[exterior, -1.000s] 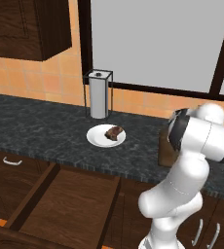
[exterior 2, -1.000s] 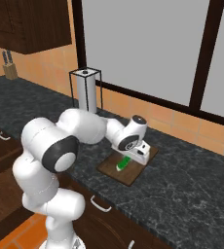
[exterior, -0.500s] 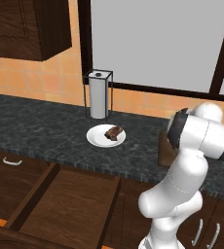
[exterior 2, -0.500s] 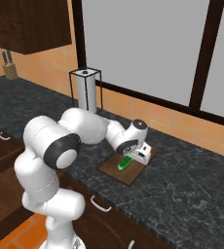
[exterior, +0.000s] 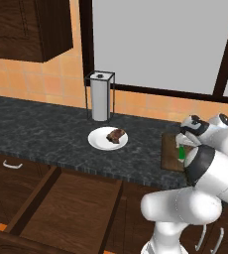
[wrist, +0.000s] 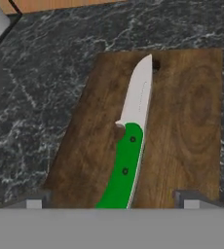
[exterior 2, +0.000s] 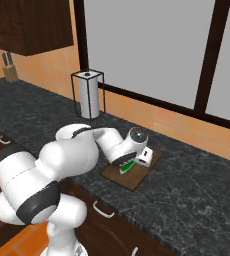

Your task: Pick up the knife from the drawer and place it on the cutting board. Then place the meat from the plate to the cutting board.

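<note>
While the gripper point(wrist: 111, 202) at bottom centre stands wide open, holding nothing, above the knife point(wrist: 131, 151) lying flat on the cutting board point(wrist: 182, 126), lifting straight up should avoid nudging it before reaching for the meat point(exterior: 116, 134).

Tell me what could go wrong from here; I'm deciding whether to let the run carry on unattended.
1. The open gripper sits low, straddling the knife on the cutting board; lifting off at a slant could drag it.
2. The meat is a small chunk on the plate; a grasp may slip or push the plate.
3. The drawer stands open below the counter.
</note>
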Controlling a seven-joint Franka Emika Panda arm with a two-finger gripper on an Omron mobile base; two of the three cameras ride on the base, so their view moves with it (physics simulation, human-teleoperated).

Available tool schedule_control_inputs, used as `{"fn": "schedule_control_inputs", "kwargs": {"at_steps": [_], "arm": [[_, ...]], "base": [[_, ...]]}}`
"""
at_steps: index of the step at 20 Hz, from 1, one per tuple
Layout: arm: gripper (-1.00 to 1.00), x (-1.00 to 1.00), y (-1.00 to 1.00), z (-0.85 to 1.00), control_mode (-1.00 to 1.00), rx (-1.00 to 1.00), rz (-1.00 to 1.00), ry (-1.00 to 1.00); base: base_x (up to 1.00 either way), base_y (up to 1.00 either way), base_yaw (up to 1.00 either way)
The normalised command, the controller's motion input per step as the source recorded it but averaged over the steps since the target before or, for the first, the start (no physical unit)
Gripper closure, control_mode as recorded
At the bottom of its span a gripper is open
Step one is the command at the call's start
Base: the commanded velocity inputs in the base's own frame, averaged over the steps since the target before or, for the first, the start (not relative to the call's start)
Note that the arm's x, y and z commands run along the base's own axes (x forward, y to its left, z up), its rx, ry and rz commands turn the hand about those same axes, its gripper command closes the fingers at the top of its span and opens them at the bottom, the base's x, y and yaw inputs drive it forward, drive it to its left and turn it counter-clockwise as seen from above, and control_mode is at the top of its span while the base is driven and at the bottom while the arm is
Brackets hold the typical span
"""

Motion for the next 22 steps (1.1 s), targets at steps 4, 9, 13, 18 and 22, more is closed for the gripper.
{"fn": "schedule_control_inputs", "kwargs": {"at_steps": [4, 9, 13, 18, 22], "arm": [[-1.00, 0.22, 0.73, 0.66, -1.00, -0.01, 0.00, -0.05], [-1.00, 0.14, 0.72, 0.49, -1.00, 0.00, 0.00, 0.00], [-1.00, 0.19, 0.79, 0.17, -1.00, 0.00, 0.00, 0.00], [-1.00, 0.09, 0.79, 0.00, -1.00, -0.02, 0.16, 0.05], [-1.00, 0.14, 0.72, 0.00, -1.00, -0.06, 0.32, 0.00]], "base": [[0.00, 0.00, 0.00], [0.00, 0.00, 0.00], [0.00, 0.00, 0.00], [0.00, 0.00, 0.00], [0.00, 0.00, 0.00]]}}
